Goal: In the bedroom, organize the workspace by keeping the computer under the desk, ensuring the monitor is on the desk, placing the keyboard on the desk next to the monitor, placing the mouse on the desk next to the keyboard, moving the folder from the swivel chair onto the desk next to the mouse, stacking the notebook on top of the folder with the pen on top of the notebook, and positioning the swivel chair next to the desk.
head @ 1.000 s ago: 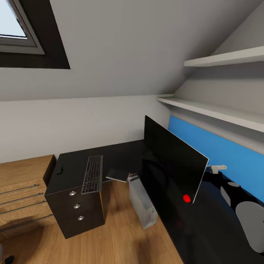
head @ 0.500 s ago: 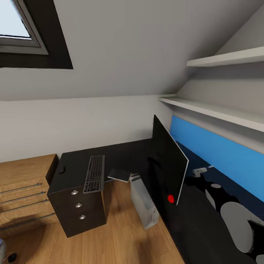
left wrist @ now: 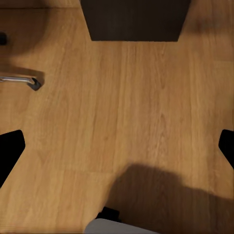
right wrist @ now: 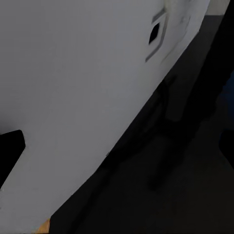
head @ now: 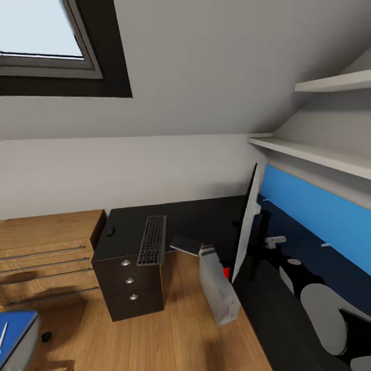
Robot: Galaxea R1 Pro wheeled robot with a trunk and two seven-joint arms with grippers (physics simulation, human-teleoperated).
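The black L-shaped desk (head: 203, 219) fills the middle of the head view. On its left wing lie the keyboard (head: 152, 240) and the small black mouse (head: 110, 231). The grey notebook (head: 186, 245) overhangs the desk's inner edge. The monitor (head: 247, 226) stands edge-on, its pale back facing right. The grey computer (head: 219, 286) leans on the floor beside the desk. The blue folder (head: 15, 335) with the pen (head: 4, 332) on it shows at the lower left. My right gripper (right wrist: 117, 146) is open, close to the monitor's back (right wrist: 73, 97). My left gripper (left wrist: 117, 148) hangs open over the floor.
A light-wood chest of drawers (head: 46, 252) stands left of the desk's drawer unit (head: 131, 288). Shelves (head: 309, 152) and a blue wall panel (head: 319, 216) run along the right. A chrome chair leg (left wrist: 22, 80) lies on the wood floor. Pale grey rounded shapes (head: 322, 319) sit over the desk's near right.
The monitor has swung round from showing its screen to standing edge-on. The view has shifted, bringing the folder and more of the skylight into sight.
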